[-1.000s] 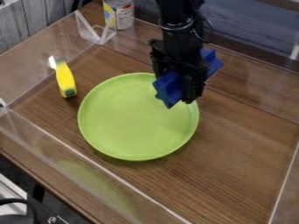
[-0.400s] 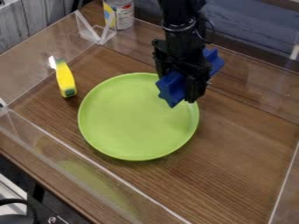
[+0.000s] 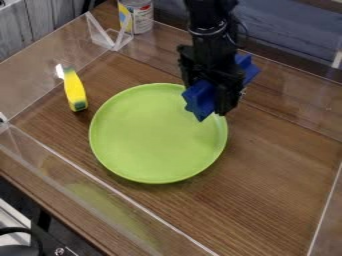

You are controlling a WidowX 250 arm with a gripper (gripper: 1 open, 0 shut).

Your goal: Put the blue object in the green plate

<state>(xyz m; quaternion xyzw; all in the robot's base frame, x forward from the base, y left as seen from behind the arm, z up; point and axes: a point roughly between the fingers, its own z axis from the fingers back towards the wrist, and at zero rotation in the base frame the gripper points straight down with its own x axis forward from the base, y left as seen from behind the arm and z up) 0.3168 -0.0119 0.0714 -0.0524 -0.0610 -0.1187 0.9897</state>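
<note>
The green plate (image 3: 150,138) is a large round lime-green plate lying on the wooden table at the centre. My gripper (image 3: 210,98) hangs from a black arm over the plate's upper right rim. It is shut on the blue object (image 3: 203,99), a royal-blue block held tilted between the fingers, just above the plate's right edge. Part of the block also sticks out to the right of the gripper by its upper side.
A small yellow object with a white tip (image 3: 74,90) lies left of the plate. A clear plastic stand (image 3: 107,32) and a can (image 3: 134,14) sit at the back left. Clear walls (image 3: 40,170) bound the table.
The gripper with the blue object has shifted slightly to the right, staying over the plate's right rim. Nothing else moved.
</note>
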